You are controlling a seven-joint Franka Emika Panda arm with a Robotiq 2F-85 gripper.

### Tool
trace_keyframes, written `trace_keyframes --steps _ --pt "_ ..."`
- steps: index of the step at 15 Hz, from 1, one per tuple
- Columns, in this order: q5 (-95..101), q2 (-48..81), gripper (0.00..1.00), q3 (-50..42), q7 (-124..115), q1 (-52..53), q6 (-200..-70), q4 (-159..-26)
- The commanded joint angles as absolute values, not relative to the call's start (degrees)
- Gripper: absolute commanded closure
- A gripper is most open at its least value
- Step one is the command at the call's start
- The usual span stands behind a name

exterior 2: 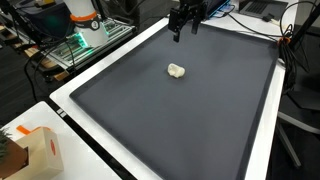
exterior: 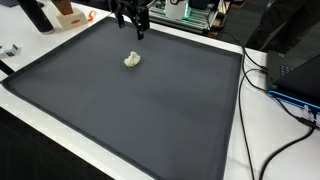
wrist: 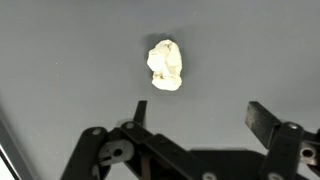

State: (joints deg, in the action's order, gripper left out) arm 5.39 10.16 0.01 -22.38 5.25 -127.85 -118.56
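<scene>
A small crumpled cream-white lump [exterior: 132, 60] [exterior 2: 177, 70] lies on the dark grey mat [exterior: 130, 110] [exterior 2: 190, 110] toward its far side. In the wrist view the cream-white lump [wrist: 165, 64] sits on bare mat ahead of the fingers. My gripper [exterior: 138, 30] [exterior 2: 183, 32] hangs above the mat near its far edge, a little beyond the lump and not touching it. Its jaws stand wide apart with nothing between them; the gripper [wrist: 198, 112] shows a dark fingertip [wrist: 263, 120] on each side.
The mat covers a white table [exterior: 238, 120] [exterior 2: 70, 95]. Black cables [exterior: 262, 70] and a dark device with blue light [exterior: 300, 80] lie beside the mat. An orange-and-white box [exterior 2: 35, 150] stands near a table corner. Green-lit electronics [exterior 2: 85, 40] sit off the table.
</scene>
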Motion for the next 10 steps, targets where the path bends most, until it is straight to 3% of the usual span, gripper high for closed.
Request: trace_keyframes --steps 1,10 --pt "2.0 8.6 0.0 -0.5 -28.4 4.4 -126.5 -118.7" --pt "1.6 9.1 0.0 -0.8 -36.9 3.9 -125.2 -117.0"
